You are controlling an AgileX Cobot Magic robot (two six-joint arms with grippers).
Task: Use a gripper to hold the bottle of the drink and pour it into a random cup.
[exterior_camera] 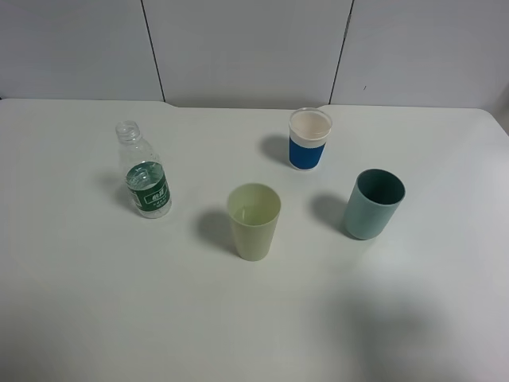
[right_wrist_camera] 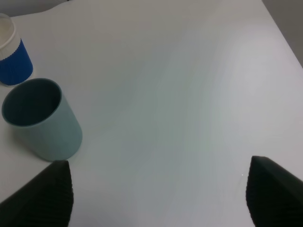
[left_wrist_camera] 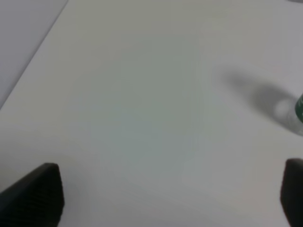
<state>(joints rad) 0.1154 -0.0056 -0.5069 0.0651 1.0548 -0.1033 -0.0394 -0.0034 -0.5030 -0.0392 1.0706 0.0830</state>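
Bottle point(exterior_camera: 144, 173) upright (capless) left of cup point(exterior_camera: 254, 220).

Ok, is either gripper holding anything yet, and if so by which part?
Nothing is held. The left gripper and right gripper are both open over bare table. The bottle stands untouched on its own.

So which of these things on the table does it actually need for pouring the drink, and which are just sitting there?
Needed:
- bottle of the drink, uncapped, upright
- pale yellow-green cup
- left hand, open, empty

Just there:
- teal cup
- white cup with blue band
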